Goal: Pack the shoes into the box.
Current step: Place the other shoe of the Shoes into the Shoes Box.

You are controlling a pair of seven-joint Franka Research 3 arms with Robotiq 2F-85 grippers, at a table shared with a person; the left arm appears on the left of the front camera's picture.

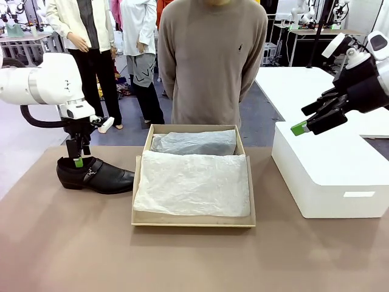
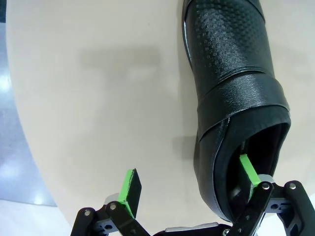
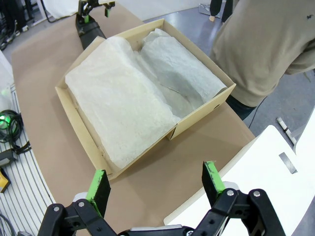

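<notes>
Left wrist view: left fingers [image 2: 130,189] spread apart, one down inside the heel opening of the black dress shoe [image 2: 231,69], the other outside over the tabletop [image 2: 98,98]. Front view: shoe on its sole just left of the tissue-lined cardboard shoebox [image 1: 193,224]; right fingers [image 1: 299,128] likewise apart, raised near the white block [image 1: 328,182].

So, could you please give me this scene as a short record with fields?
shoe: on the table, left of the box
box: open, tissue paper spread across its inside
left pincer: open, one finger inside the shoe's heel opening, one outside
right pincer: open, empty, raised by the white block
person: standing at the far side
</notes>
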